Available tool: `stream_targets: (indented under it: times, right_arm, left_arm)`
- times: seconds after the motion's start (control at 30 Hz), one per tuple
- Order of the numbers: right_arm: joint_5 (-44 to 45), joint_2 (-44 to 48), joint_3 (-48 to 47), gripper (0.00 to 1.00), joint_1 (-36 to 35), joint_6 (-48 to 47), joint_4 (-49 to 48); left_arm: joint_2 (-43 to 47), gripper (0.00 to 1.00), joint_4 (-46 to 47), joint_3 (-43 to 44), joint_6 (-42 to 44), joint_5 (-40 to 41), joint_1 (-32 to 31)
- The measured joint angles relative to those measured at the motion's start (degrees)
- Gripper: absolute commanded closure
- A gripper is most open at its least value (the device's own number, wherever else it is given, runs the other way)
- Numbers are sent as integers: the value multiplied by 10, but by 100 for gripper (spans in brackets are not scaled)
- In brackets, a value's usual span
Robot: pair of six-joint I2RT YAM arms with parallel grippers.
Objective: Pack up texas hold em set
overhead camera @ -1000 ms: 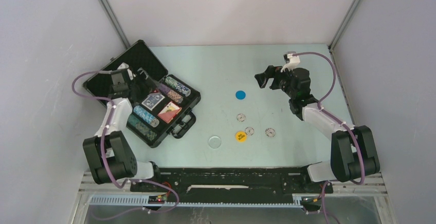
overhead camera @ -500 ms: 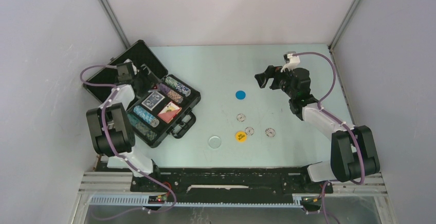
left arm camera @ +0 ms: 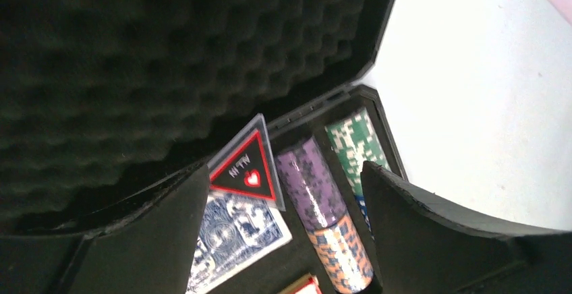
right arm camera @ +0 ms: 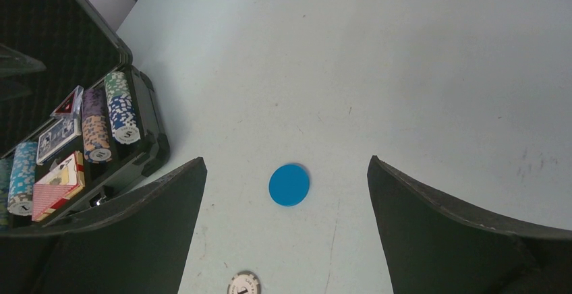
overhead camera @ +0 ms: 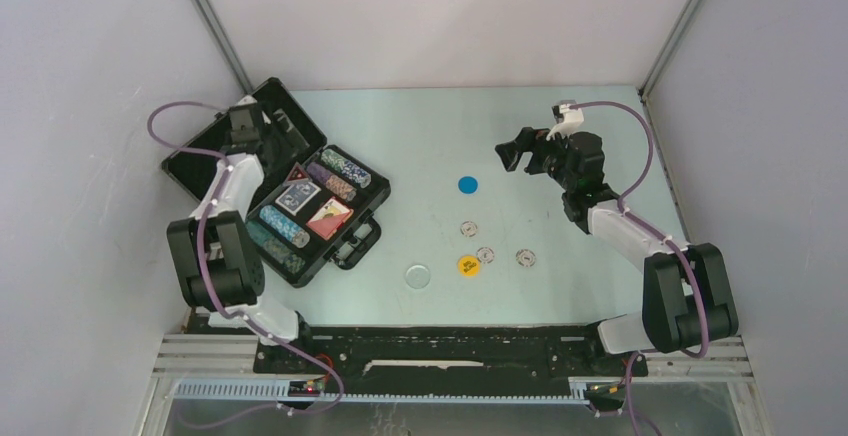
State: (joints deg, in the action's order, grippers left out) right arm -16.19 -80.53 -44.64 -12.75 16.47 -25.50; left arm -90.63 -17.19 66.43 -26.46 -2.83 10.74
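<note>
The left pincer (left arm camera: 283, 172) has its jaws wide apart with nothing between them, and it hangs over the back of the open case (overhead camera: 352, 240), above the triangular marker (left arm camera: 244, 169) and the purple chips (left arm camera: 311, 181) lying in it. The right pincer (right arm camera: 287, 162) is also spread wide and empty. It is above a blue disc (right arm camera: 289, 185) on the table (right arm camera: 418, 58), well apart from the case.

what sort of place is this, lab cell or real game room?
Most likely a robot lab test cell: bare grey wall panels enclose a pale table, and the left arm and right arm are bolted to a rail at its near edge.
</note>
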Motion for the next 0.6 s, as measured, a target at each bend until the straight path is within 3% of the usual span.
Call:
stream_targets:
  times: [0.13, 0.3, 0.6]
  right_arm:
    - [-1, 0, 0, 0, 1, 2, -1]
    - [-5, 0, 0, 0, 4, 4, -1]
    - [-5, 0, 0, 0, 4, 4, -1]
  left_arm:
    - [-47, 11, -38, 67, 33, 39, -5]
    - [-82, 13, -83, 83, 80, 55, -5]
    - [-135, 12, -89, 110, 105, -44, 14]
